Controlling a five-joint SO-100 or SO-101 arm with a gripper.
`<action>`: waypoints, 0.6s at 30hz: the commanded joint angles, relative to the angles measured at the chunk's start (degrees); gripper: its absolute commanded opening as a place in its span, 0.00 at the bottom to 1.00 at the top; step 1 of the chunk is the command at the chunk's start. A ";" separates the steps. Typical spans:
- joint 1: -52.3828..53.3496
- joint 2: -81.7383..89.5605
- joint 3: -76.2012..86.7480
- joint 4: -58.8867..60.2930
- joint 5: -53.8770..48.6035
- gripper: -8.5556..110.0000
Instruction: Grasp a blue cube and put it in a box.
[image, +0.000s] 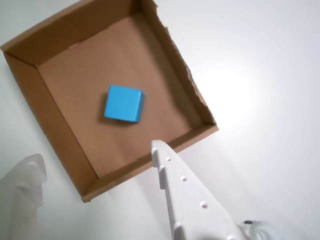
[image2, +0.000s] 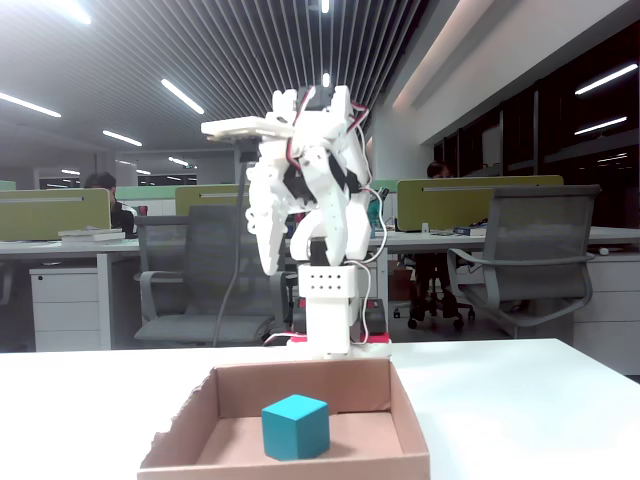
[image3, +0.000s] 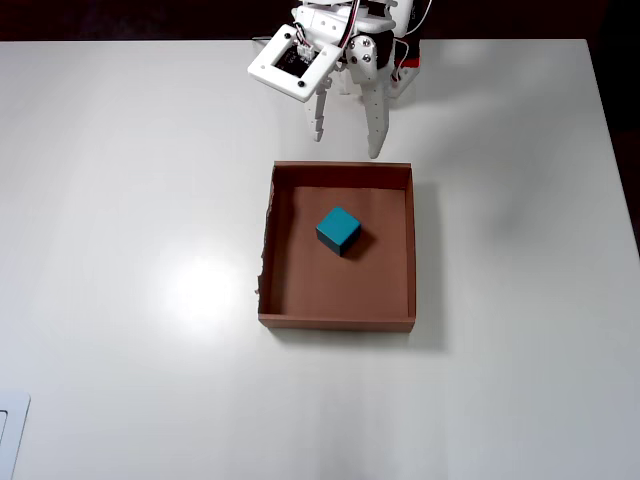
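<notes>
**Operator:** Scanning the overhead view left to right: bare white bench, then the box with its ragged wall on the left, then more bare bench. Where is the blue cube?

**Technician:** It sits flat on the box floor near the middle, touching no wall. The tool hangs above the bench just behind the box's far wall, fingers apart, holding nothing. The task looks complete.

**Operator:** Remaining hazards?

**Technician:** In the wrist view the long finger overlaps the nearest box wall. Judgement: a low retract could snag that low wall, drag the light cardboard and shift or spill the cube. Lift clear first.
</notes>
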 joint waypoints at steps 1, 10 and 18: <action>-0.79 4.22 1.76 -1.14 -1.05 0.30; -1.85 15.21 9.93 -0.44 -2.29 0.29; -4.92 21.27 15.56 -1.14 -2.29 0.28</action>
